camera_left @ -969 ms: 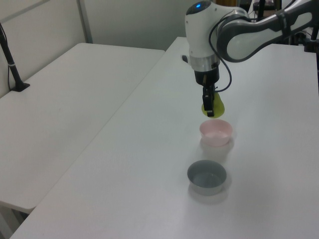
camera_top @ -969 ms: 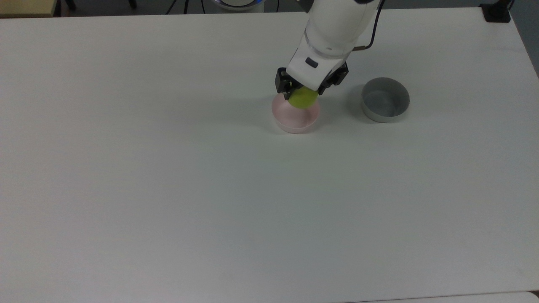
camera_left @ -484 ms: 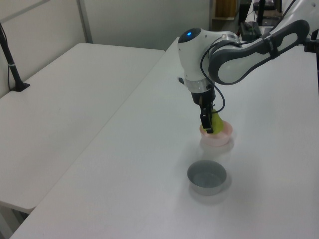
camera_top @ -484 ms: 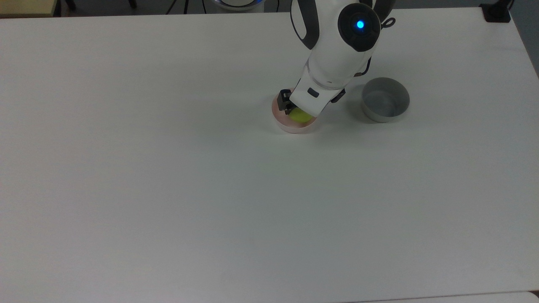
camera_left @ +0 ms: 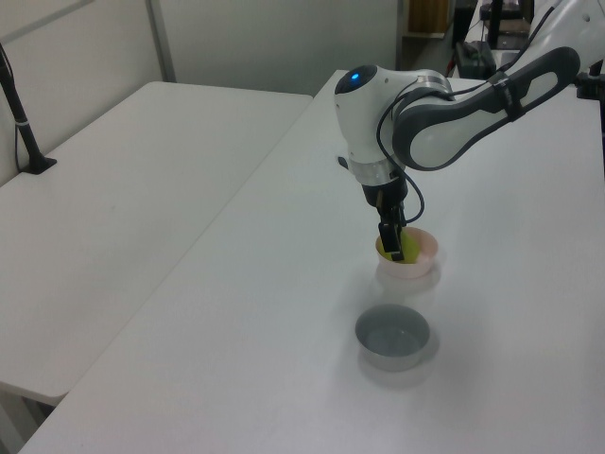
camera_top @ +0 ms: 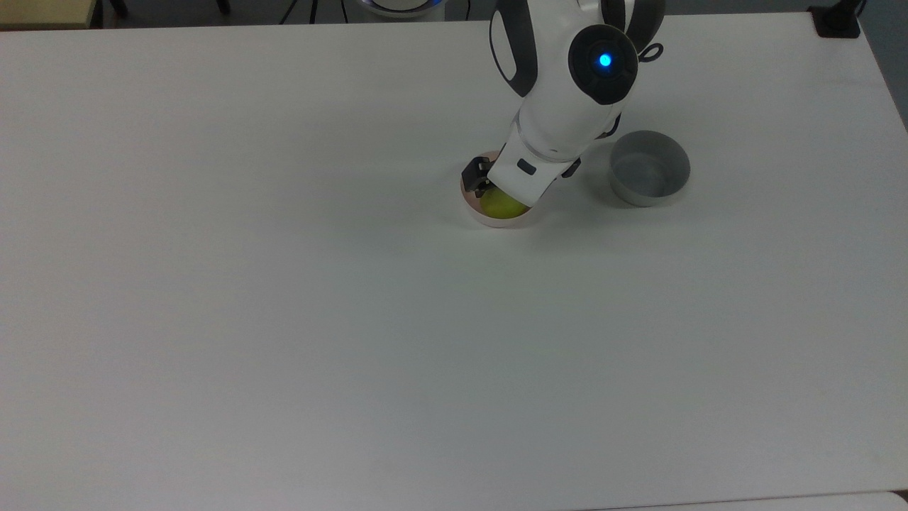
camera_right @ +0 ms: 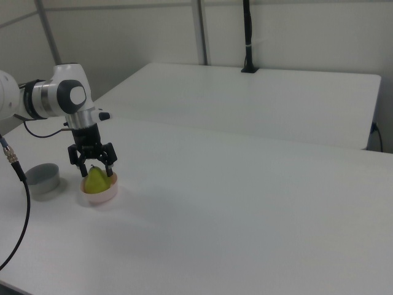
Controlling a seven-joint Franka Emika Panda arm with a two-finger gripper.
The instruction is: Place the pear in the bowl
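Note:
The yellow-green pear [camera_top: 502, 206] sits inside the pale pink bowl [camera_top: 496, 223] near the middle of the white table. The gripper [camera_top: 502, 194] hangs straight over it, its black fingers reaching down into the bowl on either side of the pear. In the right view the pear [camera_right: 96, 182] rests low in the bowl [camera_right: 101, 198], and the gripper [camera_right: 95, 171] straddles its narrow top with the fingers spread apart, open. In the left view, one finger of the gripper [camera_left: 395, 248] stands in front of the pear [camera_left: 387, 252] in the bowl [camera_left: 423, 258].
A grey bowl [camera_top: 649, 170] stands just to the top view's right of the pink one, close to the arm; it is also seen in the left view [camera_left: 391, 336] and the right view [camera_right: 42, 178]. A black cable [camera_right: 18, 184] hangs at the right view's left edge.
The gripper came down from above the pink bowl with the pear in it, and the pear now lies low in the bowl. The arm has leaned further over the bowl.

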